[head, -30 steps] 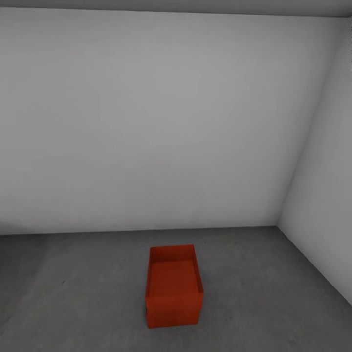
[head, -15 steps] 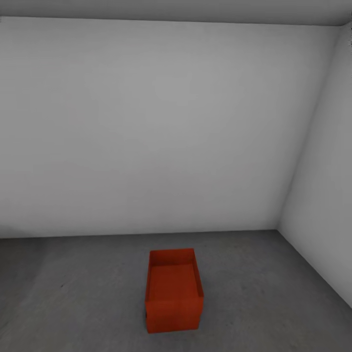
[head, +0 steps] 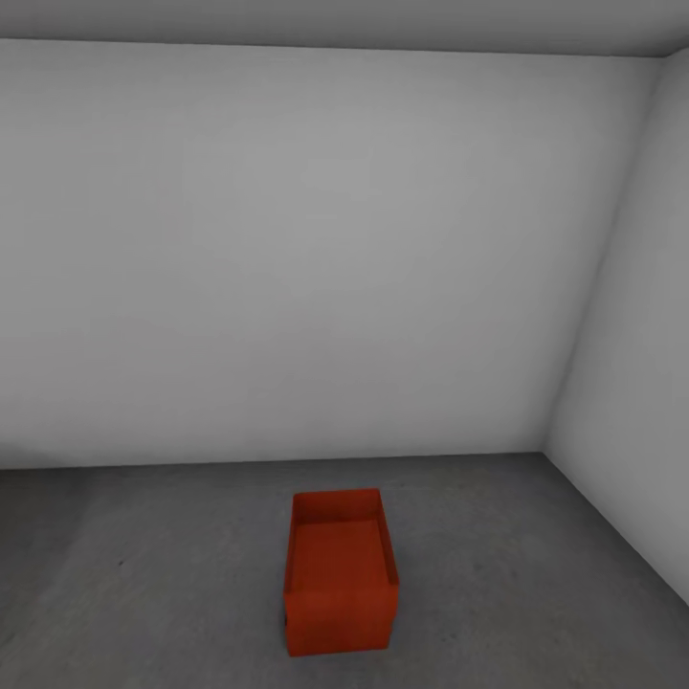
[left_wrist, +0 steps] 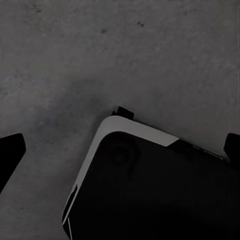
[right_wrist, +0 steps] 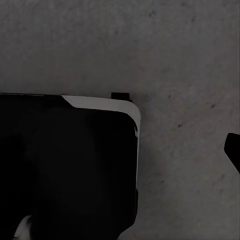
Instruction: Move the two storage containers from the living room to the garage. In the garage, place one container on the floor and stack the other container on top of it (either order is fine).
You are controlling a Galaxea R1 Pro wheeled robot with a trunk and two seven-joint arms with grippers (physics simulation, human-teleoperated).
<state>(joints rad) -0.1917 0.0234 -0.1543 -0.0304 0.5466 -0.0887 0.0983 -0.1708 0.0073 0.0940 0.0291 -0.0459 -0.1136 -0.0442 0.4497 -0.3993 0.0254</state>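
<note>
Orange-red open-top storage container (head: 341,574) set on dark grey concrete floor (head: 144,574).

It is seen near the white wall corner (head: 545,450). Left gripper (left_wrist: 120,145) fingertips are spread wide; the right gripper's spread cannot be told.

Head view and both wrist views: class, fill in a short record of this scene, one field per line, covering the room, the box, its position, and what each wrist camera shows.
Room: bare white walls, dark grey floor
Box: one orange-red open-top box, nothing visible inside
Position: standing upright on the floor, apart from both walls, near the right corner
Second box: cannot tell whether one sits beneath
Left wrist view: grey floor, dark robot base with pale edge, two dark fingertips far apart
Right wrist view: grey floor, dark base, one dark fingertip at the edge
</note>
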